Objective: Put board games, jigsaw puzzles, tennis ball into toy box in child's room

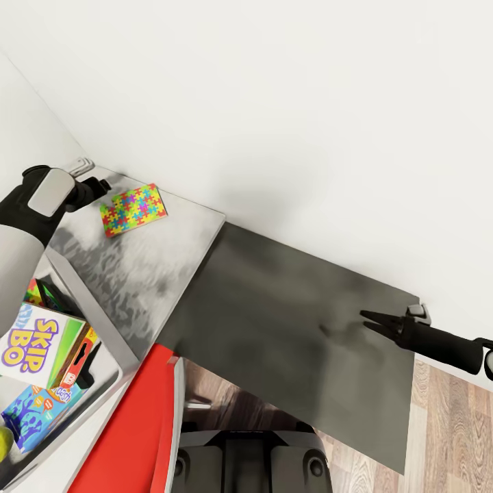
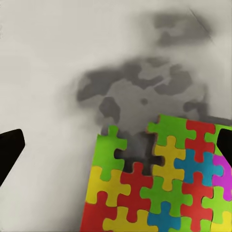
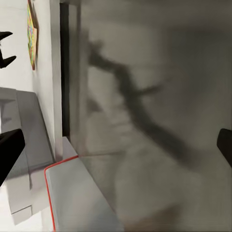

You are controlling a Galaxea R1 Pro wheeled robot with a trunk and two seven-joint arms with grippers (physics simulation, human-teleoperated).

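Here a jigsaw puzzle [image 1: 133, 209] lies flat on the light grey table [image 1: 164, 263] near the wall corner, the left gripper [image 1: 103, 185] beside it, fingers spread, holding nothing. The toy box [image 1: 103, 329] holds the Skip-Bo box [image 1: 38, 342]. The right gripper [image 1: 373, 322] hovers open, empty, over the dark cabinet section [image 1: 287, 342].

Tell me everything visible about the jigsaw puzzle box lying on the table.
The jigsaw puzzle box is thin, flat and rectangular, printed all over with interlocking pieces in yellow, red, green, blue and magenta. It lies flat on the light grey table near the wall corner, turned at a slant to the table's edge. The left gripper sits close beside it; from the left wrist view its fingers are spread and nothing grips the box. Nothing rests on top.
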